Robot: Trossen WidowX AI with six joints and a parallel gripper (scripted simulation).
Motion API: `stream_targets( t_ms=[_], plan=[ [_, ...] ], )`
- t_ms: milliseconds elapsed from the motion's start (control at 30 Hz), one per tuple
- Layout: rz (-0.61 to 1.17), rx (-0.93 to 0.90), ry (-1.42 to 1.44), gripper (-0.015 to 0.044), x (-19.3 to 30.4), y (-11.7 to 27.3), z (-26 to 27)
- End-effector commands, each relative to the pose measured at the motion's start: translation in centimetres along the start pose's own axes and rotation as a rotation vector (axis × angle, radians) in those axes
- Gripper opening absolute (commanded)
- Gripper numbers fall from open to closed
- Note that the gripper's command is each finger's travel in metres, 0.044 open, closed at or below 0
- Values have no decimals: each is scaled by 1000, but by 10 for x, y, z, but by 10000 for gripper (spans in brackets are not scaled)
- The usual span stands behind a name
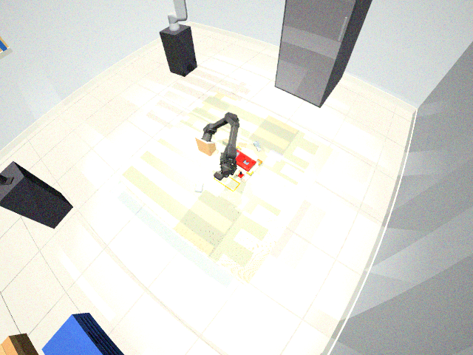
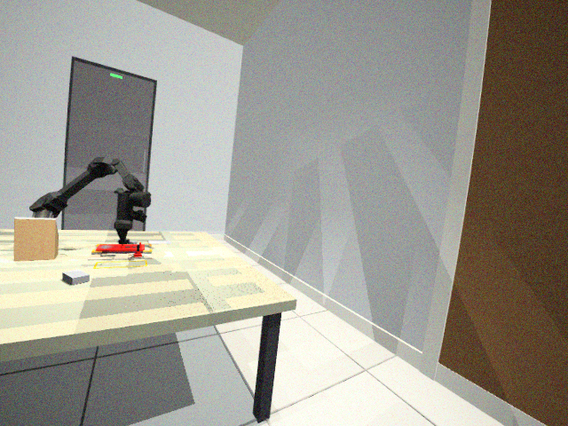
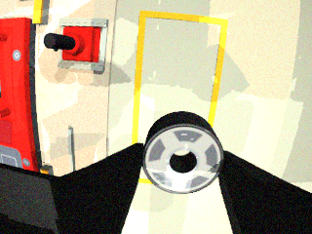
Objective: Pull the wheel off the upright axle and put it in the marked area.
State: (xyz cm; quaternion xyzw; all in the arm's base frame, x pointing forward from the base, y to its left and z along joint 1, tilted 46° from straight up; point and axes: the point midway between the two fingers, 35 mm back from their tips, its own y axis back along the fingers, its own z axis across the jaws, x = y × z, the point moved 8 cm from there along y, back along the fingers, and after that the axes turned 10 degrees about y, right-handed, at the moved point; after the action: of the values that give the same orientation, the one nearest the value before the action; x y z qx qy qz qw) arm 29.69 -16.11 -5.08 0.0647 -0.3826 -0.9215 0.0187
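The upright axle [image 3: 58, 41] [image 1: 241, 174] [image 2: 138, 248] is a black peg on a red block, and it is bare. My gripper [image 3: 181, 155] [image 2: 122, 240] is shut on the wheel, which is off the axle. The wheel [image 3: 183, 183] has a black tyre and a grey-white face with a dark centre hole. In the wrist view it covers part of the lower end of the marked area, a yellow outline [image 3: 139, 73] [image 2: 95, 266]. The wheel is held above the table; its exact height is hard to tell. In the top and exterior views it is hidden or too small to make out.
A red panel [image 3: 15, 97] [image 1: 246, 160] [image 2: 116, 248] lies beside the axle block, with yellow corner pieces around it. A thin grey upright piece [image 3: 72, 148] stands near the axle. A tan box [image 1: 206, 146] [image 2: 35, 239] and a small grey block [image 2: 75, 277] [image 1: 199, 188] are also on the table.
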Motion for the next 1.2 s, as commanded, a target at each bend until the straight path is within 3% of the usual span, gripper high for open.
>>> stream_targets(
  t_ms=[0,533,900,1167],
  plan=[
    [-1,-4,-5,0,0,-9,0],
    [-2,-9,-4,0,1,-92,2],
    [10,-10,-2,289,1,-86,2],
    [-1,-5,-5,300,2,-30,1]
  ],
)
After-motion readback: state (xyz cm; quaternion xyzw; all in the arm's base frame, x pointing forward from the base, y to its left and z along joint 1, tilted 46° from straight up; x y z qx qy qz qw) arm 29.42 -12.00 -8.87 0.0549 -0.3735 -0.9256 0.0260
